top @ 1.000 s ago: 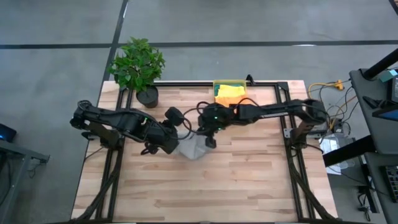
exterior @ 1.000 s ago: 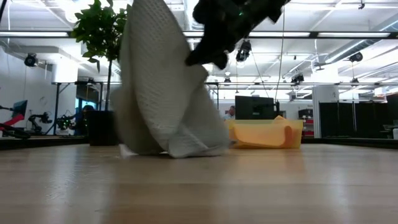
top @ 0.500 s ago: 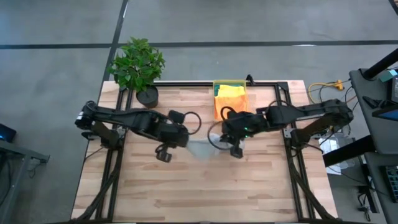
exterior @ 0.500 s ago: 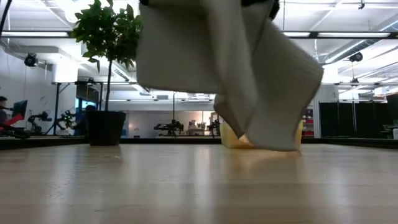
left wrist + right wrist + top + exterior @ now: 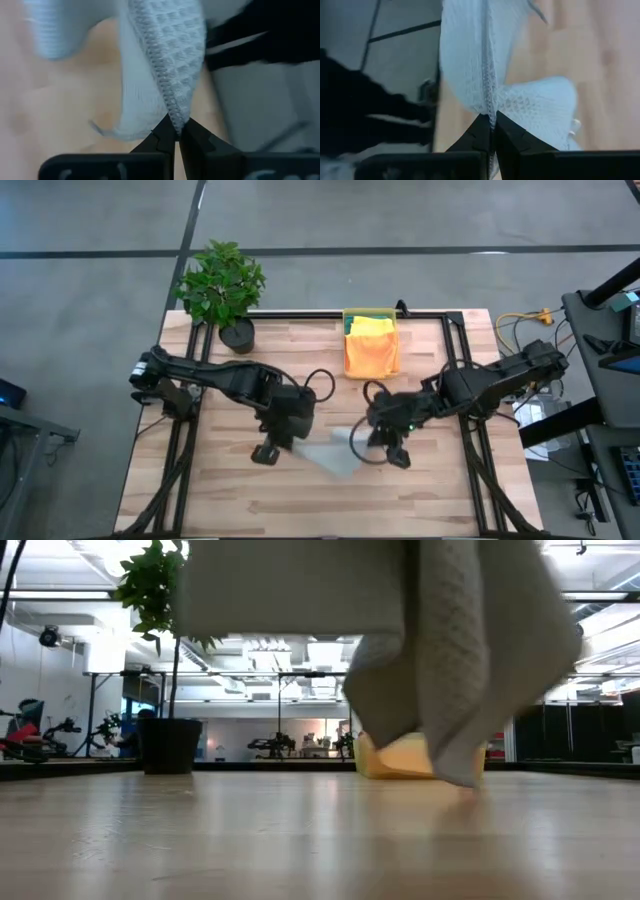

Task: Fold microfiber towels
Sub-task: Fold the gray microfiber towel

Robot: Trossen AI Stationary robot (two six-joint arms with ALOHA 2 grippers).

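Observation:
A light grey microfiber towel [image 5: 335, 452] hangs in the air between my two grippers over the middle of the table; in the low view the towel [image 5: 440, 650] spreads wide at the top and droops to a point. My left gripper [image 5: 300, 438] is shut on its left end. My right gripper [image 5: 368, 438] is shut on its right end. At the far edge a yellow bin [image 5: 348, 313] holds a yellow towel [image 5: 372, 328] and an orange towel [image 5: 370, 360], with a teal one [image 5: 350, 330] showing at its side. My left gripper pinches the towel's stitched hem [image 5: 174, 116] between its two fingertips, slanting down from the table's left. The cloth hangs down from the fingers, clear of the table. My right gripper pinches a hemmed edge [image 5: 490, 111] between its two fingertips, slanting down from the table's right. One layer or several, I cannot tell. The towel sags slack below it, its lowest tip [image 5: 455, 778] above the wood.
A potted plant [image 5: 225, 290] stands at the far left corner. The yellow bin [image 5: 400, 758] shows behind the hanging cloth in the low view. Bare wood [image 5: 330, 500] stretches to the near edge.
Both grippers have come toward the near edge, and my right gripper has swung toward the table's right and risen. My left wrist has rolled. The towel, bunched with its lower end on the table, is now lifted clear and drawn out between the two grippers.

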